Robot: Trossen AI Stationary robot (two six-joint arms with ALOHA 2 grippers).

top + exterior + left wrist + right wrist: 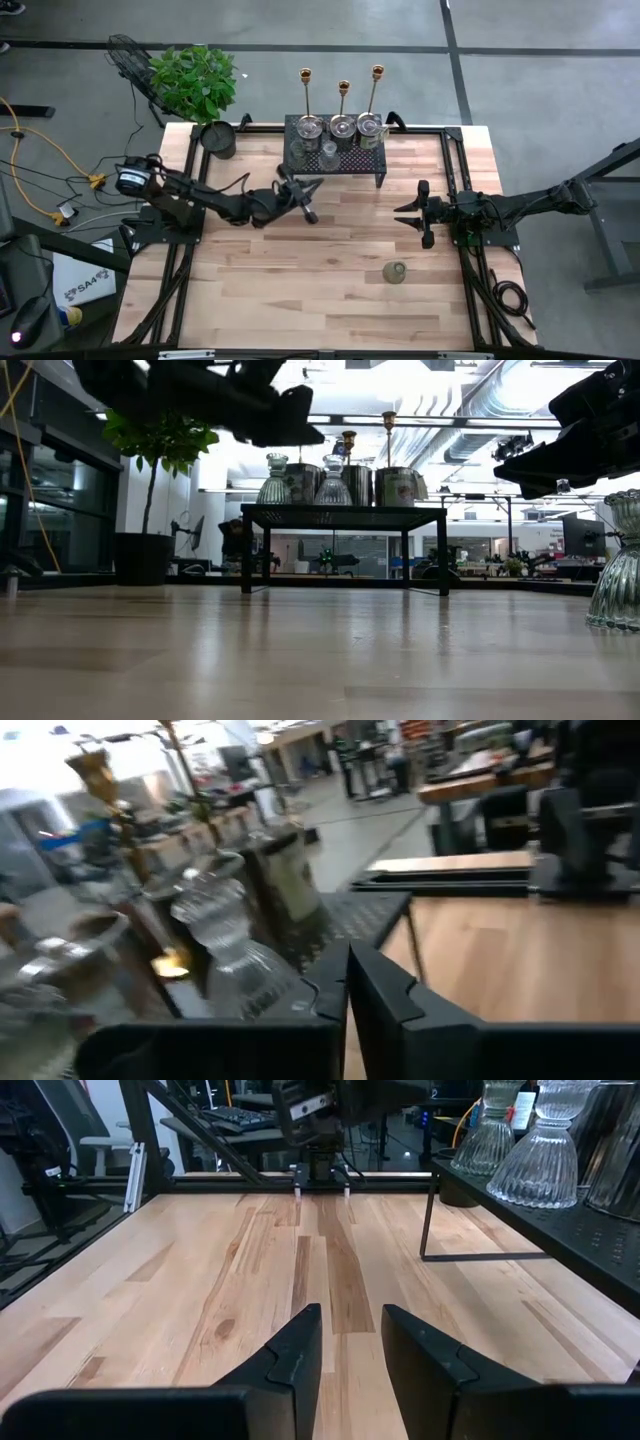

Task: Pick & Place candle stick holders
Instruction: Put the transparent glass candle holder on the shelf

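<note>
High view: left hand [308, 199] pinched closed and empty, just in front of the black rack [335, 160] — three brass candlesticks [343, 95] and several squat cups [343, 126] on or behind it. Right hand [412, 214] waits at bench [300, 290] right, fingers partly apart, empty — one greenish glass cup [395, 272] stands alone nearer the front.

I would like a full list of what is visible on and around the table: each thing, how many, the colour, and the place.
Tall candlesticks: three, gold, back of rack.
Silvery cups: three, on rack, before the candlesticks.
Clear glass cups: two, front left of rack.
Greenish glass cup: one, alone on table, front right.
Rack: one, black mesh, table's back middle.
Plant in black pot: one, back left corner.
Table: one, light wood.
Left pincer: shut, empty, near rack's front left.
Right pincer: partly open, empty, right side.
</note>
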